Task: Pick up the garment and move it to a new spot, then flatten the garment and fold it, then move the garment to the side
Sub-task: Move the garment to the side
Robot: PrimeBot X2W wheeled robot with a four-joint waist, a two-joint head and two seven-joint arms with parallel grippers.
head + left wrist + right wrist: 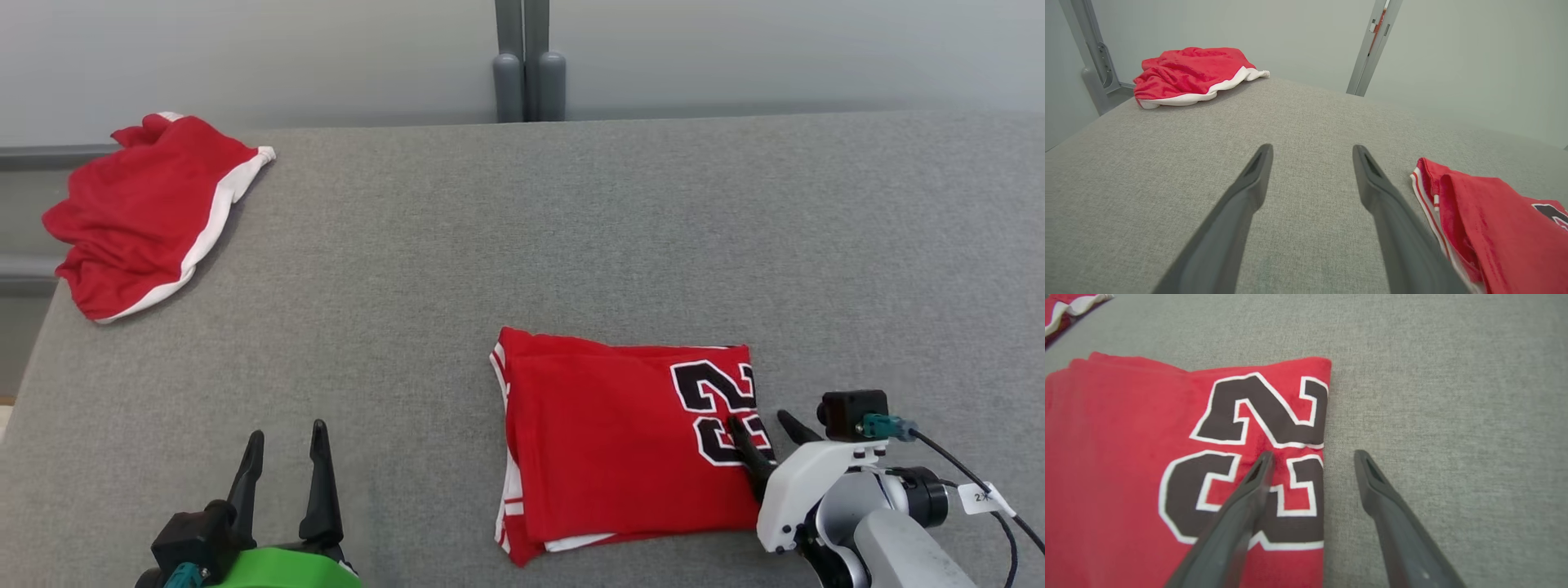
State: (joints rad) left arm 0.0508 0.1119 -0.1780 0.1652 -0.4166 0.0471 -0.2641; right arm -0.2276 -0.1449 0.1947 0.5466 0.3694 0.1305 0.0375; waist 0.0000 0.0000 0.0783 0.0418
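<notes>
The folded red garment (629,445) lies on the grey surface (490,229), toward the right front. The right gripper (757,418) is wide open and empty, one finger over the garment's right edge, the other beside it. The left gripper (287,431) is open too, holding nothing

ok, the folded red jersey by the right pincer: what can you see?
The folded red jersey is soft-looking fabric with white trim at its left edge and a black, white-outlined number by its right edge. It lies flat in a layered rectangle on the grey cloth surface. The open right pincer straddles its right edge, one finger over the number; contact unclear.
</notes>
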